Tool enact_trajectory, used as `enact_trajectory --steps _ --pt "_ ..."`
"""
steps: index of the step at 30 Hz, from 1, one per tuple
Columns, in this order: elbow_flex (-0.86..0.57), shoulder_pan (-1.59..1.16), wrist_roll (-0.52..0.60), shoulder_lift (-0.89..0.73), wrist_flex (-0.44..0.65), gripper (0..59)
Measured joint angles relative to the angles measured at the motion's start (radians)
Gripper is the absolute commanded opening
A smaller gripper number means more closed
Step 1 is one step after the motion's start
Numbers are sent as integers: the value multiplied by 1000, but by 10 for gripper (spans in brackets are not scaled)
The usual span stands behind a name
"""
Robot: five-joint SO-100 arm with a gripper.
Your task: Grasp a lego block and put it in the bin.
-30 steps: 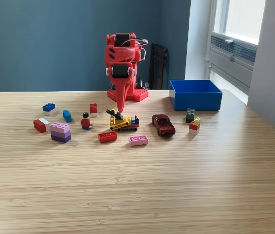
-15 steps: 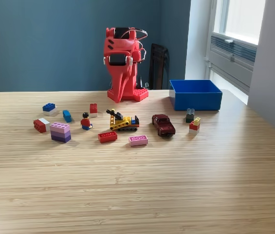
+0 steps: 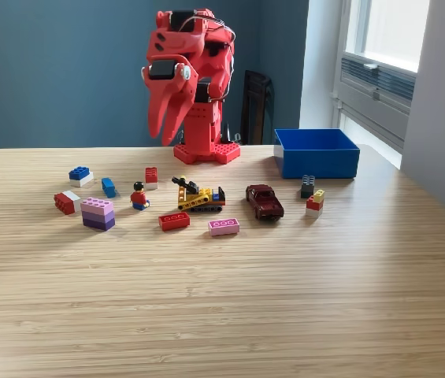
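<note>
The tool (image 3: 164,134) is hanging released and empty above the worktop (image 3: 222,299), bricks lying untouched; the bin (image 3: 317,153) is waiting at three o'clock.

No text, label, brand, number or sign can be read on anything shown in the exterior view.

Hidden or unclear in the exterior view

The bin's (image 3: 317,153) floor lies behind its near wall, so its contents cannot be told. The jaws of the gripper (image 3: 165,131) show apart, with a gap between them. The surface (image 3: 222,299) runs off three edges. The dark object (image 3: 256,106) behind the arm (image 3: 198,87) is partly covered.
</note>
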Motion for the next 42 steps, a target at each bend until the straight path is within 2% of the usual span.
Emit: enact_trajectory --steps 9,17,22,30,36,40,42 --pt "-304 137 72 -382 0 175" --pt "-492 166 133 -715 0 194" --pt "-578 166 155 -881 0 229" --pt "-704 166 163 -1092 0 278" --pt "-769 147 163 -1201 -2 294" --pt "-816 133 163 -1276 -2 281" --pt "-839 135 163 -1318 -2 246"
